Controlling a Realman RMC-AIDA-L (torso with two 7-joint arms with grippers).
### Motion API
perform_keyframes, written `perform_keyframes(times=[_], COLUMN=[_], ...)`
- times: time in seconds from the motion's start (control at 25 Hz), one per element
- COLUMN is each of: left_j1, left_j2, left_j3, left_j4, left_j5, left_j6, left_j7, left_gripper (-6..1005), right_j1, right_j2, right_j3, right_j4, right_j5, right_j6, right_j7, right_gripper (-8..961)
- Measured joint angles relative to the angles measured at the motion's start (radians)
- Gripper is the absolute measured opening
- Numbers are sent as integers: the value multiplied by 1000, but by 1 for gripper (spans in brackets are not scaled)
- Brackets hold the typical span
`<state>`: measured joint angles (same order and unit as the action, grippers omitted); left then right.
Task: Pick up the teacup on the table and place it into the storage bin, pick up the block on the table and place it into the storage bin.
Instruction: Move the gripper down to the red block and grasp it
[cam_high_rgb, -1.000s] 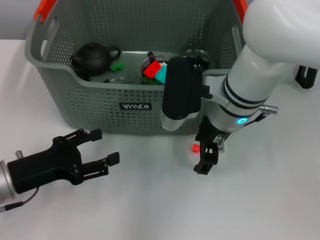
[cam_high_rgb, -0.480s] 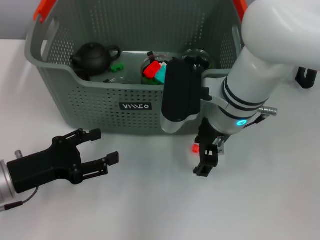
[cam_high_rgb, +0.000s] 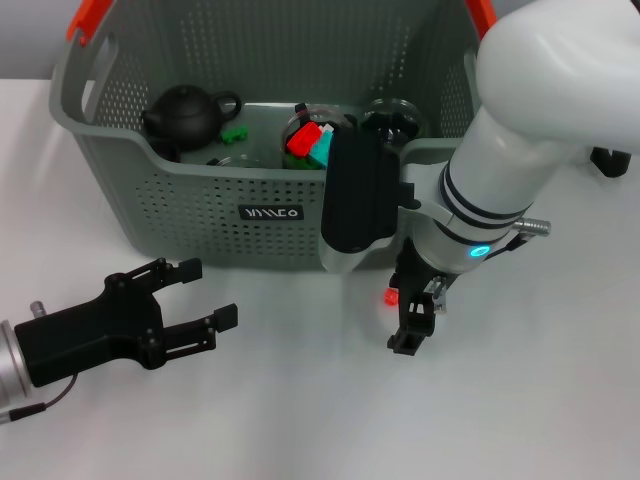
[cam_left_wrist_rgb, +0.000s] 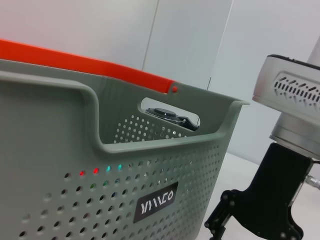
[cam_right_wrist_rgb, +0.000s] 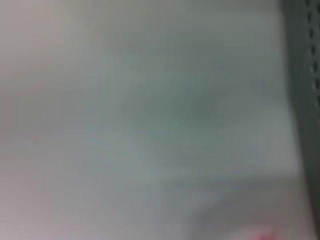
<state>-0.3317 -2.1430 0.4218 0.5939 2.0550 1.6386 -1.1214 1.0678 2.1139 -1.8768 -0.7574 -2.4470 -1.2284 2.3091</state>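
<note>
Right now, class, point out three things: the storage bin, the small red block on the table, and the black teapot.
storage bin (cam_high_rgb: 270, 213), head view, on its black label.
red block (cam_high_rgb: 390, 297), head view, on its visible face.
black teapot (cam_high_rgb: 185, 113), head view, on its round body.

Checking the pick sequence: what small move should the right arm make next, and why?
Probably lower the right gripper so its fingers close around the small red block. The block lies on the table beside the fingers, outside the storage bin.

Right hand (cam_high_rgb: 408, 318) mostly hidden under own arm; finger gap unreadable. Small red block (cam_high_rgb: 391, 297) half hidden beside it. Storage bin (cam_high_rgb: 200, 215) cut off at head view top. Right wrist view blurred throughout.
</note>
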Motion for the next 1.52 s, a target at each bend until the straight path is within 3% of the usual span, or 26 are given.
perform_keyframes(times=[0.32, 0.64, 1.2, 1.52], left_j1=[0, 0, 2, 2], left_j2=[0, -1, -2, -3], left_j3=[0, 0, 0, 1], left_j4=[0, 0, -2, -2], left_j5=[1, 1, 2, 2], left_j6=[-3, -13, -13, -13], left_j7=[0, 0, 2, 4], left_gripper=[812, 811, 809, 807], right_j1=[13, 15, -7, 10], right_j2=[6, -6, 0, 3], right_j3=[-21, -10, -18, -19], right_j4=[29, -15, -47, -21], right_j5=[12, 97, 61, 69], right_j6=[17, -145, -54, -60], right_j7=[-1, -25, 16, 180], right_gripper=[811, 805, 793, 786])
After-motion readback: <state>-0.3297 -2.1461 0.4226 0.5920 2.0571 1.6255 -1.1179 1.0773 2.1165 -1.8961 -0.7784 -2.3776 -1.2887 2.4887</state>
